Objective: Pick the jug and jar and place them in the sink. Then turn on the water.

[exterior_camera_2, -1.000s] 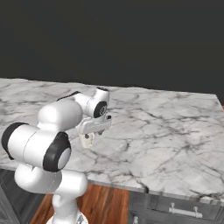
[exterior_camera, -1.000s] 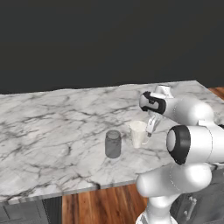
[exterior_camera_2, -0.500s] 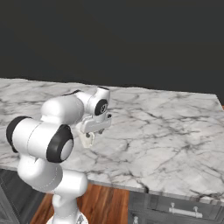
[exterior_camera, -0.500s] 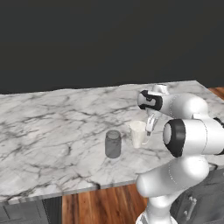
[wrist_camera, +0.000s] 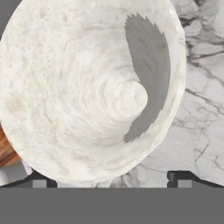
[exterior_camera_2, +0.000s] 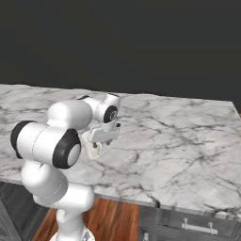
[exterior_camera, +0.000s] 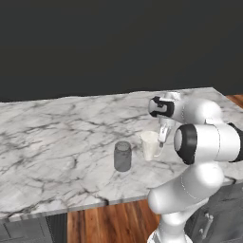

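While fingers (wrist_camera: 109, 177) straddle the jug (exterior_camera: 149, 144), the jar (exterior_camera: 122, 155) stands just beside.

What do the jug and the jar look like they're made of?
Jug: probably matte ceramic or stone; cream, opaque, faintly mottled inside with no shine. Jar: likely smoked glass or plastic; dark grey, slightly see-through body below a narrower neck.

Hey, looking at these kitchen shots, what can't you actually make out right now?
- Jug: in the right base view the arm's white links cover all but a sliver.
- Gripper fingertips: cut off at the hand view's bottom edge, so contact with the jug can't be judged.
- Jar: too small in the left base view to read its lid or contents.
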You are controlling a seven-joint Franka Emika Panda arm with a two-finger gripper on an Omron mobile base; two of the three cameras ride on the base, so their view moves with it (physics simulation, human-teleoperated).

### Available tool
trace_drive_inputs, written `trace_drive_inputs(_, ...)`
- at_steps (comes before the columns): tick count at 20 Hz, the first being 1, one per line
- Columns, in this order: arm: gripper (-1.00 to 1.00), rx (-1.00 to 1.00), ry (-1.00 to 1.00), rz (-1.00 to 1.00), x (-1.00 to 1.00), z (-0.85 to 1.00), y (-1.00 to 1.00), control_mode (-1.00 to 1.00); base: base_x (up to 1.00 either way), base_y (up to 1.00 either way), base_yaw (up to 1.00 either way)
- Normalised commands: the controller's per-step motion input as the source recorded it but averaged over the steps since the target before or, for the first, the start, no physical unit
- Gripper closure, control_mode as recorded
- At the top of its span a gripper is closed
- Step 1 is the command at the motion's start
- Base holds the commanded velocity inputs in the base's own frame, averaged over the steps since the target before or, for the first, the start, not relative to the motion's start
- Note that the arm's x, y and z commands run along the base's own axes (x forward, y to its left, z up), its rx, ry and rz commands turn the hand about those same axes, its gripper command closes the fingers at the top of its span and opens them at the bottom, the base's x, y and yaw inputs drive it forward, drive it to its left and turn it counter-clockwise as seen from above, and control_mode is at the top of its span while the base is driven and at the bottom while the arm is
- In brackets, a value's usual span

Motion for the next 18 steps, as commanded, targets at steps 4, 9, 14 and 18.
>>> trace_drive_inputs(4,-1.0,0.0,0.03,0.01,0.0,-0.14,0.0,-1.0,0.0,0.0,0.0)
trace_drive_inputs(9,-1.0,0.0,0.01,0.01,0.0,-0.12,0.0,-1.0,0.0,0.0,0.0)
trace_drive_inputs(14,-1.0,0.0,0.0,0.01,-0.05,-0.09,0.0,-1.0,0.0,0.0,0.0)
trace_drive_inputs(18,1.0,0.0,0.0,0.01,-0.01,-0.02,0.01,-1.0,0.0,0.0,0.0)
